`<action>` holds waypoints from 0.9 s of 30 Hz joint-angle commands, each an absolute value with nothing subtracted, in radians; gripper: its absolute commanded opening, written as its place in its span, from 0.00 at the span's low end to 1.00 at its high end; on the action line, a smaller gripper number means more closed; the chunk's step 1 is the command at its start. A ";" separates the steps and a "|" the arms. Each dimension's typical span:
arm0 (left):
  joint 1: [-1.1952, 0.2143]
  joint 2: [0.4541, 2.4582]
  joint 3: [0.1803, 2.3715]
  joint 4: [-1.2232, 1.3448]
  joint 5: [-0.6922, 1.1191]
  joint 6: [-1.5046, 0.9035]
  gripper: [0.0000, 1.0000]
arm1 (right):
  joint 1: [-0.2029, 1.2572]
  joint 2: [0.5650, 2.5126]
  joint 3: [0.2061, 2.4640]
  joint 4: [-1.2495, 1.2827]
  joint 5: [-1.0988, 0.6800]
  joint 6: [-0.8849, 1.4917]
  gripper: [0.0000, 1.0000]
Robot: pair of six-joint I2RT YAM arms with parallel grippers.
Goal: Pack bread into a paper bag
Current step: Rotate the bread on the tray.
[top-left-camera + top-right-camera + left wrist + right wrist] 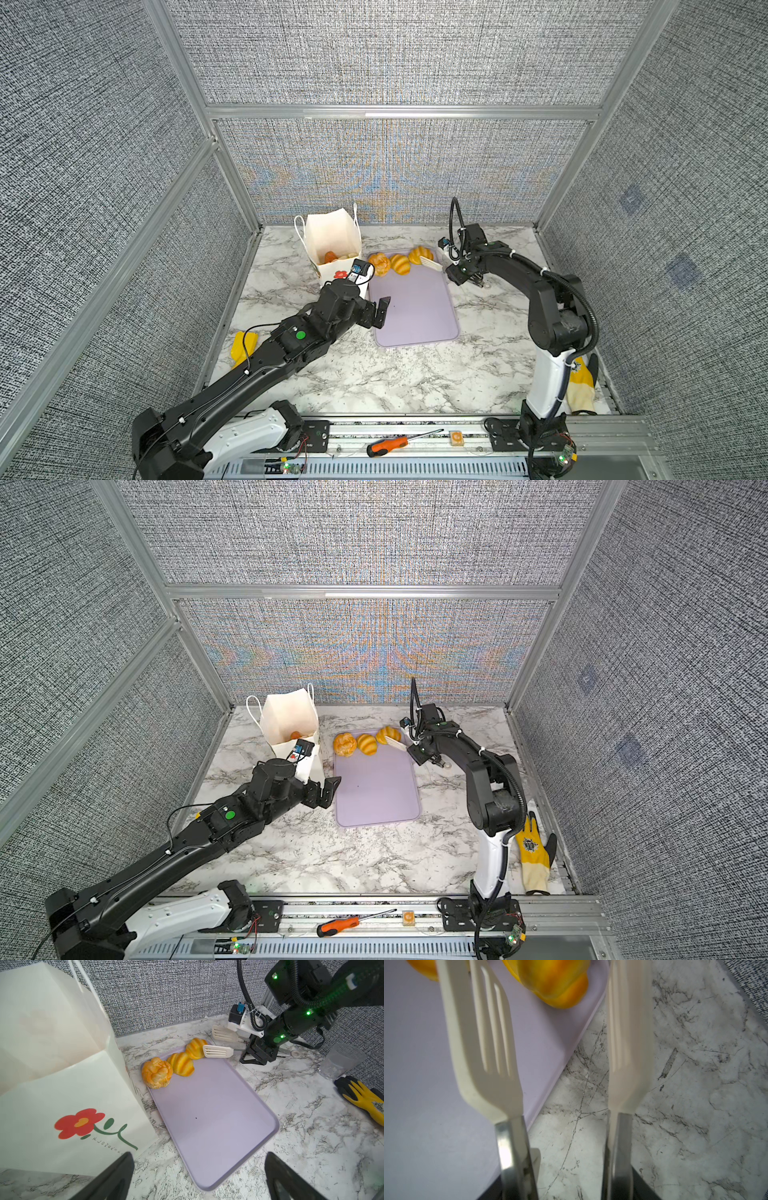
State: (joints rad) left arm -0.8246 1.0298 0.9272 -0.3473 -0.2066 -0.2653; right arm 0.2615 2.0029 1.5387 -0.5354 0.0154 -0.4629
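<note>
Resting pastries (pixel 180 1064): three (lilac tray (pixel 207 1115)).

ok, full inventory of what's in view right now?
paper bag: 1, white with red flower, upright left of tray
bread in bag: at least 1 visible, orange-brown; rest uncountable
round bun: 1, golden, tray's far end
striped rolls: 2, yellow-orange, beside the bun
tray: 1, lilac, table centre
tongs: 1, cream blades, apart, by the end roll
gloves: 2, yellow, left and right table edges
screwdriver: 1, orange handle, front rail
small block: 1, orange, front rail
cup: 1, clear, near a glove
table: white marble
left gripper: black, open, empty
right gripper: black, holding tongs
</note>
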 commanded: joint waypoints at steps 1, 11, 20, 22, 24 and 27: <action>-0.825 1.042 0.933 -0.322 -0.183 -0.258 0.99 | 0.250 2.016 1.560 -0.519 -0.020 -0.513 0.59; -0.825 1.080 0.943 -0.316 -0.166 -0.266 0.99 | 0.233 2.102 1.659 -0.582 -0.103 -0.570 0.59; -0.826 1.059 0.923 -0.323 -0.168 -0.274 0.99 | 0.222 2.155 1.730 -0.676 -0.163 -0.611 0.59; -0.826 1.052 0.918 -0.327 -0.172 -0.276 0.99 | 0.221 2.153 1.729 -0.693 -0.181 -0.617 0.59; -0.826 1.043 0.911 -0.324 -0.175 -0.279 0.99 | 0.221 2.155 1.736 -0.722 -0.197 -0.616 0.59; -0.825 1.027 0.900 -0.318 -0.176 -0.281 0.99 | 0.221 2.161 1.756 -0.769 -0.212 -0.609 0.58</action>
